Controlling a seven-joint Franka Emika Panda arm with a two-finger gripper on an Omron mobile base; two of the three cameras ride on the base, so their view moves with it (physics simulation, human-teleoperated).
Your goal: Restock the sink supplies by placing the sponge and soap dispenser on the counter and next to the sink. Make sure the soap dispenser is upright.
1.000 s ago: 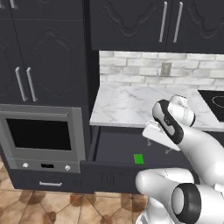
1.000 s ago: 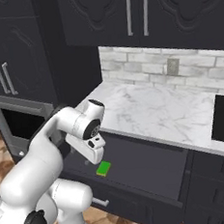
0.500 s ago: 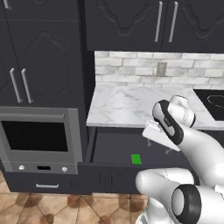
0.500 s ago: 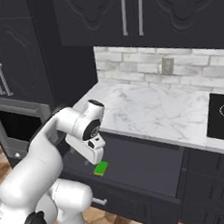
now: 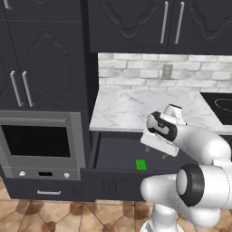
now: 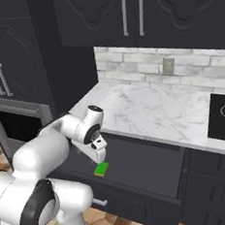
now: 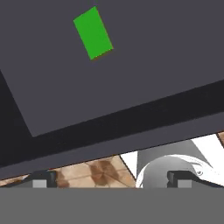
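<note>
Pincer (image 7: 112, 179) wide, empty, above open drawer (image 5: 113, 154). Sponge (image 7: 92, 33) lies flat at 11 o'clock in hand view; prob. light, soft, squashy. Grip across short sides.

The green sponge (image 5: 141, 165) lies flat in the open dark drawer (image 5: 113, 156), below the marble tabletop (image 5: 136, 106).

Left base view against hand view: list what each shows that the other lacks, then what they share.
Left base view alone: the oven, the marble counter, the brick wall with an outlet, the upper cabinets and the stovetop. Hand view alone: nothing. Shared: the hand's two open fingertips, the green sponge lying flat in the open dark drawer, and brown floor tiles.
</note>
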